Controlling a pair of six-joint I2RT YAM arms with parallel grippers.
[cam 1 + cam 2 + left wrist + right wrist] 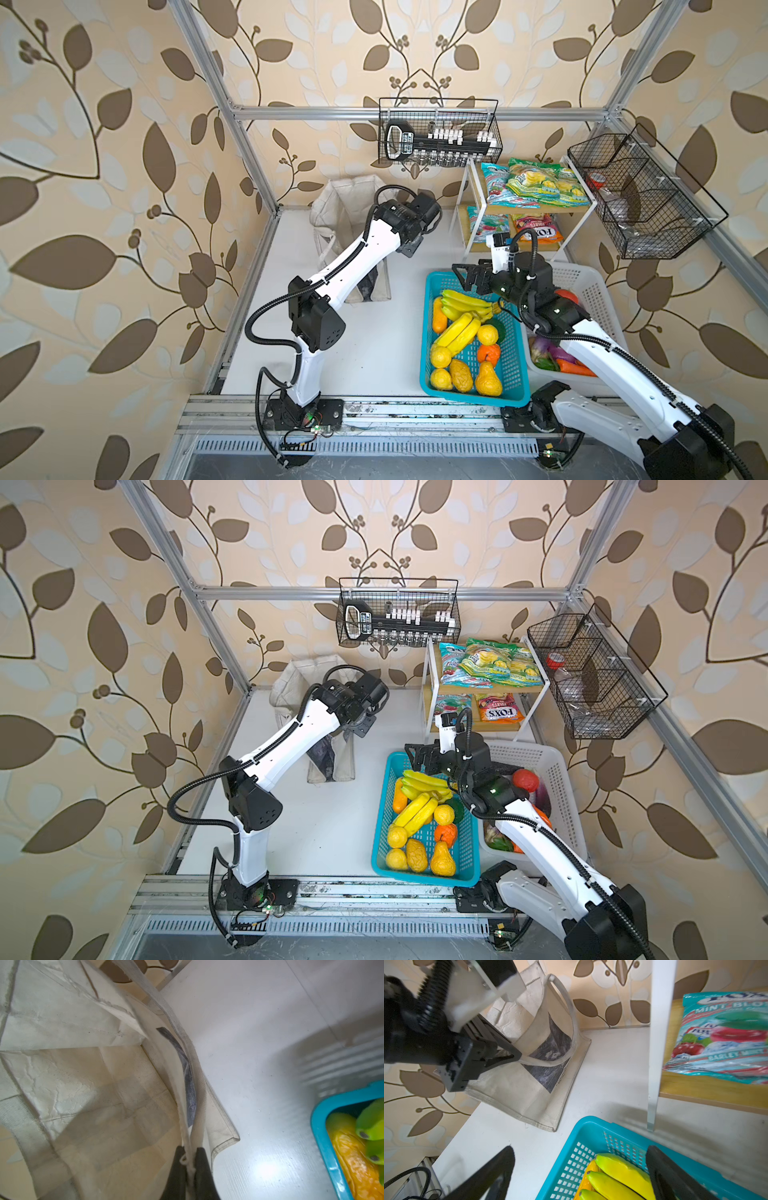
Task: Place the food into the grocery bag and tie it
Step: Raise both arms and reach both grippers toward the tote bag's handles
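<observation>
Well, the grocery bag [347,208] sits at the back left of the worktop [374,353], near the wall. Its mouth opens upward. Its folded bottom end points to the front, so its long way runs from back to front. A dark print [550,1059] is on its side. The left tool [188,1160] is squeezed tight on the bag's white rope handle [574,1022].

The teal basket [428,332] holds two banana bunches [465,300], lemons [440,356], an orange fruit [488,352] and a yellow pear [488,380]. The bunch at the far end lies across the basket. The right tool [465,276] hangs wide open over that bunch, with nothing in it.

The white basket [590,286] just beside it holds a purple vegetable [561,354] and a red round thing [567,296]. Snack packets [536,185] lie on both shelves of the white rack [467,208].
</observation>
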